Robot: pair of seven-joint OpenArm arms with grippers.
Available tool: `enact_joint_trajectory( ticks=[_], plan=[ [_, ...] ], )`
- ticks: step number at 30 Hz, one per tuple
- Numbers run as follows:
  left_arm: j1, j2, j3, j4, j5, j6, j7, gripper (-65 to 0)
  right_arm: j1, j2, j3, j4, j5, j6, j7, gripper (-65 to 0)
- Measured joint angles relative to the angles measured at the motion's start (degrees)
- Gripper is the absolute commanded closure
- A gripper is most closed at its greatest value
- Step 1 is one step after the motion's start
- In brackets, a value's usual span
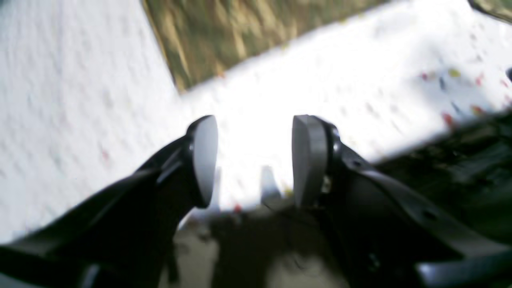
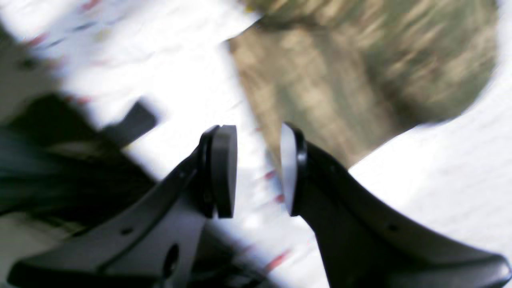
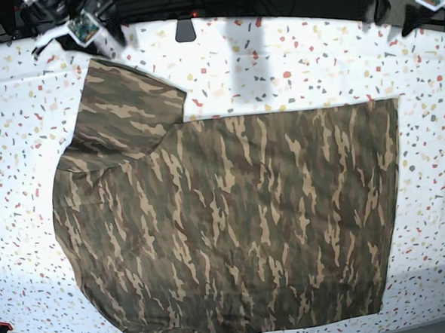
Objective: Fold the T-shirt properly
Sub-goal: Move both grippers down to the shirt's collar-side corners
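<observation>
My camouflage T-shirt (image 3: 234,226) lies spread flat on the speckled table (image 3: 314,55); my left claw (image 1: 254,160) and right claw (image 2: 258,170) gape empty

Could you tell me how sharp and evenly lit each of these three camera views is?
Left wrist view: blurred, the white cloth blown out between the open left gripper pads. Right wrist view: smeared too, the T-shirt only soft streaks beyond the open right gripper. Base view: sharp and evenly lit, with straight edges bowed by the wide lens.
</observation>
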Motion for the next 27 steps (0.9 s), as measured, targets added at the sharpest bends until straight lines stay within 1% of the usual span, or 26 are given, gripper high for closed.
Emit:
enact_joint_trajectory(
  ticks=[1,2,4,5,6,7,8,9,11,12,14,16,17,18,19,21,22,24,27],
  plan=[
    [-2.62,0.02,0.02,-0.09,0.50,-0.92,0.42,-29.2,2.82,-0.15,-0.44,0.00,-1.95,-0.13,0.02,-21.3],
    [-5.57,0.15,0.15,-0.11,0.59,-2.60,0.76,-29.2,5.62,-0.11,-1.07,0.00,-4.04,-0.17,0.04,-24.9],
    [-11.32,0.15,0.74,0.02,0.48,-4.70,2.38,-29.0,10.45,-0.07,-2.78,0.02,-7.43,-0.35,0.15,-34.4],
    [-13.99,0.00,1.29,0.04,0.46,-5.35,3.82,-27.6,12.22,-0.13,-3.76,0.09,-9.70,-0.35,-0.07,-39.1],
    [-16.35,-0.02,1.95,-0.04,0.85,-6.10,4.94,-24.8,13.62,-0.20,-4.79,0.13,-11.23,-0.35,-0.39,-42.7],
    [-18.25,0.00,2.95,-0.04,2.64,-7.13,5.57,-21.4,14.51,-0.20,-5.66,0.13,-12.81,-0.22,-0.90,-44.2],
    [-19.74,-0.02,4.02,-0.04,5.14,-8.22,5.70,-18.5,15.08,-0.22,-6.29,0.13,-13.64,-0.04,-1.25,-44.2],
    [-21.00,-0.02,5.38,-0.02,7.85,-8.96,5.77,-17.3,15.17,-0.20,-6.67,0.13,-14.01,0.00,-1.25,-44.2],
    [-23.02,0.15,8.07,-0.04,12.04,-9.22,5.84,-18.2,15.13,-0.22,-6.84,0.13,-13.92,0.00,-1.27,-44.2],
    [-24.06,0.17,9.27,-0.04,13.62,-9.16,5.90,-20.9,15.10,-0.17,-6.84,0.11,-13.90,0.02,-1.46,-44.2],
    [-26.38,0.13,11.32,-0.02,18.01,-8.98,5.95,-29.5,15.13,-0.17,-6.84,0.11,-13.97,0.00,-1.66,-44.2],
    [-28.59,0.13,13.60,-0.02,23.91,-9.01,10.36,-36.8,15.13,-0.22,-6.86,0.11,-13.94,0.02,-1.62,-44.2],
    [-29.64,0.11,14.75,-0.04,26.97,-9.07,13.79,-38.3,15.13,-0.20,-6.93,0.11,-13.97,0.02,-1.64,-44.2],
    [-30.53,-0.11,15.91,-0.33,28.41,-9.01,16.06,-38.4,15.13,-0.17,-6.95,0.11,-13.97,0.02,-1.68,-44.2],
    [-31.34,-0.83,17.07,-0.83,28.76,-9.01,16.41,-38.4,15.15,-0.15,-6.95,0.13,-13.94,0.02,-2.08,-44.2],
    [-33.35,-3.39,19.69,-2.38,31.85,-9.03,15.13,-38.2,15.17,-0.07,-6.95,0.13,-15.39,0.59,-3.43,-44.2],
    [-34.42,-4.68,21.03,-3.89,34.45,-8.79,14.73,-38.2,15.15,0.09,-6.95,0.13,-16.31,1.97,-4.94,-44.2],
    [-35.87,-6.95,23.56,-7.74,39.52,-7.39,15.87,-38.2,14.36,1.88,-7.04,0.13,-16.68,4.02,-8.72,-44.2],
    [-37.44,-8.48,26.32,-12.92,45.05,-4.02,15.96,-38.2,11.87,5.05,-7.04,0.20,-16.59,4.15,-14.21,-44.2]
  ],
)
